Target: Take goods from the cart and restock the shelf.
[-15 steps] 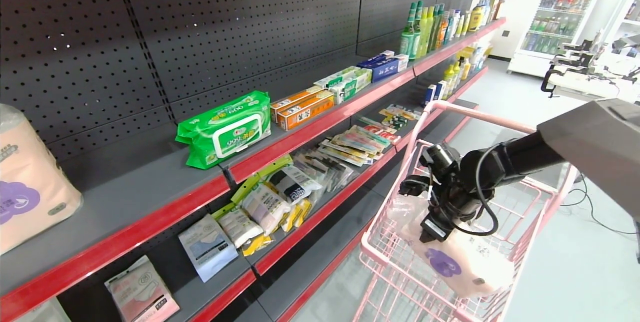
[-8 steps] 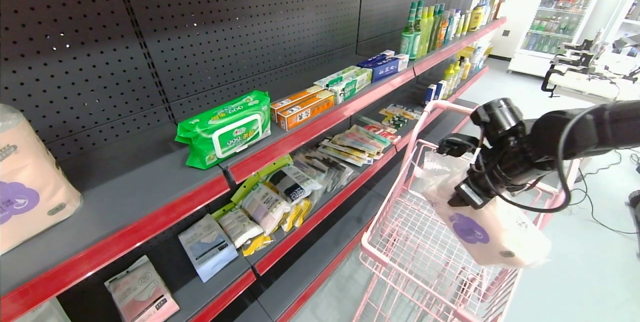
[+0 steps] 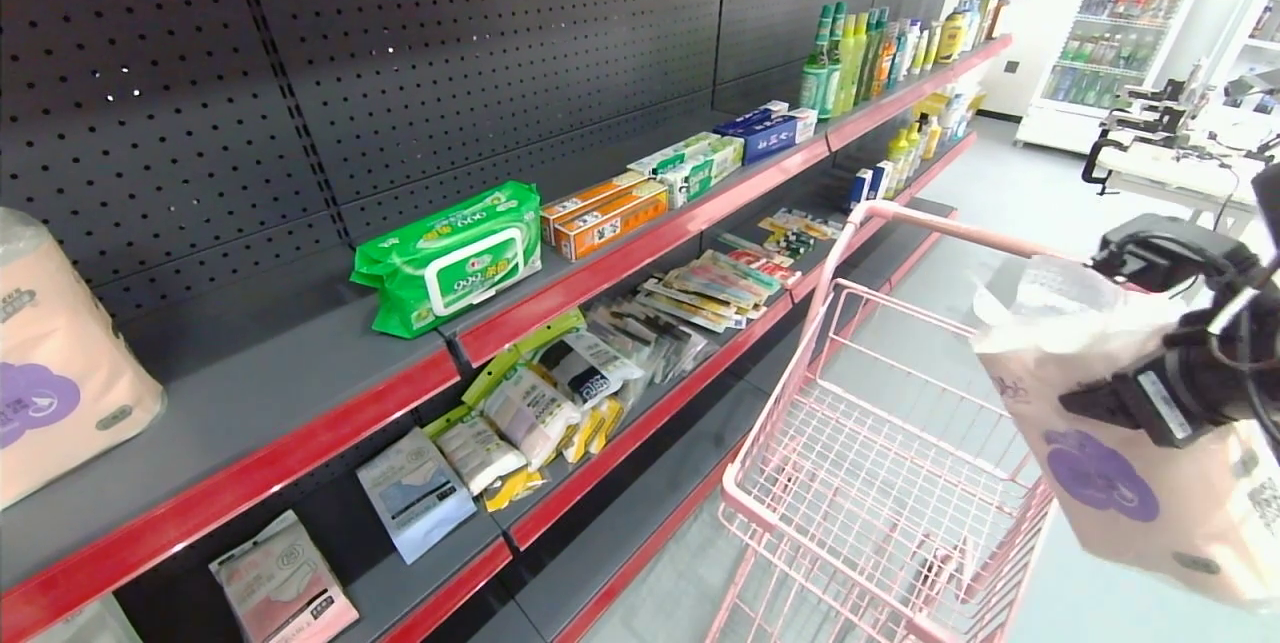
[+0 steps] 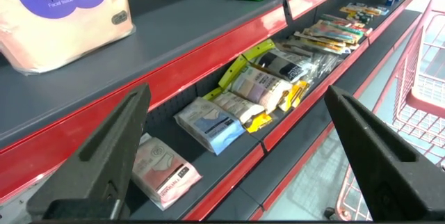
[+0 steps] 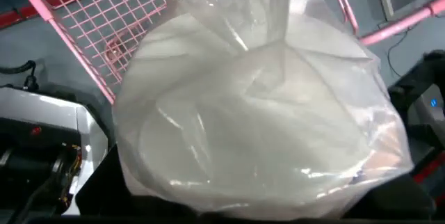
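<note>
A pink-wrapped pack of tissue rolls [image 3: 1130, 463] hangs from my right gripper [image 3: 1160, 393], which is clamped across the pack's body. The pack's long axis slants down and away to my right. It is held above the right side of the pink wire cart [image 3: 880, 213], clear of the basket. The shelf [image 3: 260, 393] lies to my left, across the cart, so I judge the coming move to be a carry leftward. A bare grey stretch waits on the top shelf between a matching pack [image 3: 60, 353] and a green wipes pack [image 3: 450, 253]. My left gripper [image 4: 240, 158] hangs near the shelf, fingers wide apart, holding nothing. A shop aisle with stocked shelves runs behind.
</note>
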You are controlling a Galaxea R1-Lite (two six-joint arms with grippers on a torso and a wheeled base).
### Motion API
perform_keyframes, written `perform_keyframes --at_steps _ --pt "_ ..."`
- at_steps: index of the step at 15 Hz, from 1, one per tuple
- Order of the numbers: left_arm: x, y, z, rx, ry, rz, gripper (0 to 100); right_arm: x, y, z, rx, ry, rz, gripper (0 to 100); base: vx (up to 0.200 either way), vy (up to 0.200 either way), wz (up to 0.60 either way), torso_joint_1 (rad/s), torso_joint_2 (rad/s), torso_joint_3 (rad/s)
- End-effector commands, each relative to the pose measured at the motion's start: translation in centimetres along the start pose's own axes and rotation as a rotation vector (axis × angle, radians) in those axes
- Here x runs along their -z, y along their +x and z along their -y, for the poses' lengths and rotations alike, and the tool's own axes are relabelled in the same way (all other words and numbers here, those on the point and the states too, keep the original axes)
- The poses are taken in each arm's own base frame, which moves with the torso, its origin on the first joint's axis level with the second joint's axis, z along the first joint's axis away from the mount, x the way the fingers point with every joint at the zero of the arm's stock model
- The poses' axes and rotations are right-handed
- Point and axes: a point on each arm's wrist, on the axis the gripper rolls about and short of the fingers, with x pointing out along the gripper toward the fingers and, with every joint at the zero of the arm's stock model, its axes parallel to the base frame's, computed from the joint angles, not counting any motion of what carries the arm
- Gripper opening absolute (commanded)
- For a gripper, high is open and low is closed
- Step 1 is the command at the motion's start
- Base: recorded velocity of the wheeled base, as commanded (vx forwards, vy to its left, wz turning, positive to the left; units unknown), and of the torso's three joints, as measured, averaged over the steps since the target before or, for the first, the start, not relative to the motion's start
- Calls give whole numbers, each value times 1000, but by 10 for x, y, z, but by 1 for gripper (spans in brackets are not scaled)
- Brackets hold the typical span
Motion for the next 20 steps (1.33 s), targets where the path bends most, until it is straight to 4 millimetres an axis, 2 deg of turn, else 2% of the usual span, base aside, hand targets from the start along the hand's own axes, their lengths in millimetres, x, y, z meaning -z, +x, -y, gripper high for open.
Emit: perform_keyframes --at_steps 1,4,10,13,16,20 --pt "0 0 0 -1 0 -2 100 35 -40 8 106 93 55 0 0 0 0 0 0 0" --pt "0 0 0 -1 0 -2 100 60 -60 15 195 195 76 0 0 0 0 0 0 0" --pt "0 0 0 -1 0 -2 100 105 -86 -7 231 213 150 0 0 0 0 0 0 0" --pt "0 0 0 -1 0 -2 100 124 -92 -17 245 220 173 0 0 0 0 0 0 0" --pt "0 0 0 -1 0 -2 100 135 -94 -22 266 232 178 0 0 0 0 137 -292 -160" --pt "0 0 0 -1 0 -2 100 136 -95 -22 271 218 184 0 0 0 0 171 -362 -194"
